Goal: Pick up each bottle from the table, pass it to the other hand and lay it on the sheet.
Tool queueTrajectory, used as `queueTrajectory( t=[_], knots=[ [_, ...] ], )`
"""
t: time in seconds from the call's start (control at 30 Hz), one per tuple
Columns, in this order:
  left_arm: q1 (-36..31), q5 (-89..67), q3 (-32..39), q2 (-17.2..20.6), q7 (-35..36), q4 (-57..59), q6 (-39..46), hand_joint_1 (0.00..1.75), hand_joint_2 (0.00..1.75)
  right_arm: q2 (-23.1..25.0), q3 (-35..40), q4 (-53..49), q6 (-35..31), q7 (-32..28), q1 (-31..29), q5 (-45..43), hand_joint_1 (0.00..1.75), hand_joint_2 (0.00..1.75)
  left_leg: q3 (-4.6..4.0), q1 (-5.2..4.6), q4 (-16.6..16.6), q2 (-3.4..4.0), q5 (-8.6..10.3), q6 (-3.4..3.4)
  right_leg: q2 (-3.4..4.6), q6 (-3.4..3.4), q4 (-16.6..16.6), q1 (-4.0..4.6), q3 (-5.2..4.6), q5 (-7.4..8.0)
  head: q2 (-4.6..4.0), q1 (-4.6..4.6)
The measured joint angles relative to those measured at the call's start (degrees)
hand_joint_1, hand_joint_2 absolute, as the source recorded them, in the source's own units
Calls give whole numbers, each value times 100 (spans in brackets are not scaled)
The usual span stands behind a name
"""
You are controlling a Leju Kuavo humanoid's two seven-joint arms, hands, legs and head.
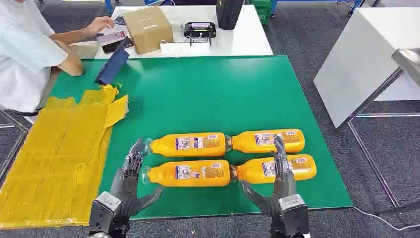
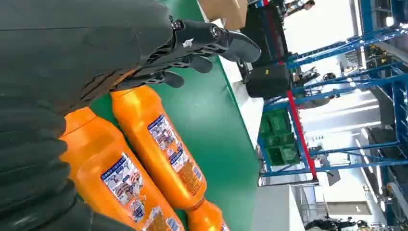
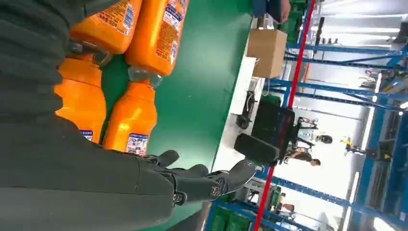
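Four orange plastic juice bottles (image 1: 228, 156) lie untouched at the green table's (image 1: 208, 94) six o'clock, both robot hands—left hand (image 1: 130, 171), right hand (image 1: 280, 166)—spread and holding nothing, so first pickup awaits, then handover toward the yellow sheet (image 1: 54, 153) at nine o'clock.

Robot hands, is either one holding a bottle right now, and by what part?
Neither. The left hand and right hand are open over the near bottles' ends, gripping nothing.

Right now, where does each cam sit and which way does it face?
Head: high on the body, facing forward and down at the green table; left hand and right hand show.
Left wrist: behind the left hand, looking past its fingers over the bottles.
Right wrist: behind the right hand, same way.
Shared: bottles, cardboard box.
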Motion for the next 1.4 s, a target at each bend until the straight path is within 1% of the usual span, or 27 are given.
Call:
queueTrajectory(
  t=[0.1,0.13,0.17,0.2,0.27,0.3,0.33,0.37,0.4,0.43,0.47,0.57,1.4],
  knots=[
    [0,0,0,0,0,0,2,0,175,0,0,0,0,0,0,0,0,175,0,0,0,0,0,0,0,0,0,0,0,0,0,2],
    [0,0,0,0,2,0,0,0,175,0,0,0,0,0,0,0,0,0,0,0,0,0,0,0,0,0,0,0,0,0,0,0],
    [0,0,0,0,0,0,0,0,175,0,0,0,0,0,0,0,0,0,0,0,0,0,0,0,0,0,0,0,0,0,0,2],
    [0,0,0,0,0,0,0,0,175,0,0,0,0,0,0,0,0,175,0,0,0,0,0,0,0,0,0,0,0,0,0,2],
    [0,0,0,0,0,0,0,0,175,0,0,0,0,0,0,0,0,175,0,0,0,0,0,0,0,0,0,0,1,0,0,0],
    [0,0,0,0,0,0,0,3,175,0,0,0,0,0,0,0,0,175,0,0,0,0,0,0,0,0,0,0,1,0,0,2],
    [0,0,0,0,0,0,2,3,175,0,0,0,0,0,0,0,0,175,1,0,0,0,0,0,0,0,0,0,1,0,0,2],
    [0,0,0,0,0,0,0,166,175,0,0,0,0,0,0,0,21,175,1,0,0,0,0,0,0,0,0,0,1,0,0,0],
    [0,0,0,0,0,0,0,175,175,0,0,0,0,0,0,0,134,175,1,0,0,0,0,0,0,0,0,0,1,0,0,2],
    [0,0,0,0,0,0,0,175,175,0,0,0,0,0,0,0,154,175,1,0,0,0,0,0,0,0,0,0,1,0,0,0],
    [0,0,0,0,0,0,0,175,175,0,0,0,0,0,0,0,168,175,1,0,0,0,0,0,0,0,0,0,1,0,0,0],
    [-3,0,0,0,0,2,0,175,175,0,0,4,0,0,-8,0,175,175,1,0,0,0,0,0,0,0,0,0,1,0,0,0],
    [-2,0,0,0,0,2,0,175,175,0,0,7,0,0,-10,0,175,175,2,0,0,0,0,0,0,0,0,0,2,0,0,0]
  ],
)
